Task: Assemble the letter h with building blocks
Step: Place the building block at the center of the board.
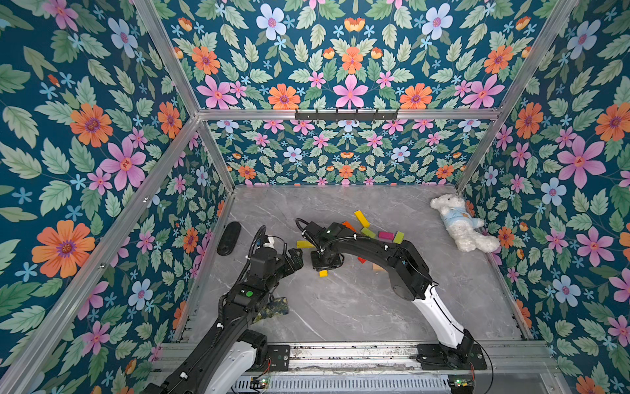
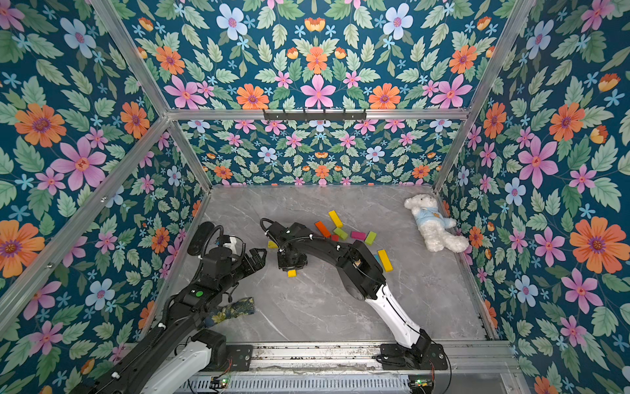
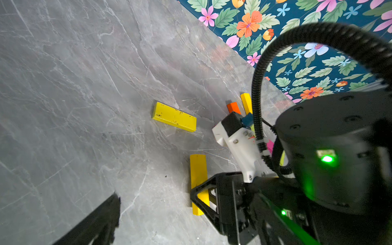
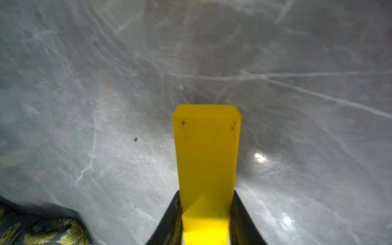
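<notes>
Gripper [image 4: 206, 198], right, part-closed, pinching yellow block [image 4: 206, 148]

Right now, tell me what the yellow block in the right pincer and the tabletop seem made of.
The yellow block: probably painted wood; opaque matte yellow coat, dark chips near its corners. The tabletop: marble-look slab, stone or laminate, cannot tell; grey with white veins, smooth enough to throw bright glints.

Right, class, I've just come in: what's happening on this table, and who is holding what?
The right tool is closed on a yellow block, low near the middle of the marble table. The left tool stands open and empty beside it. A second yellow block lies flat nearby, and more coloured blocks sit scattered behind. No letter is formed yet.
</notes>
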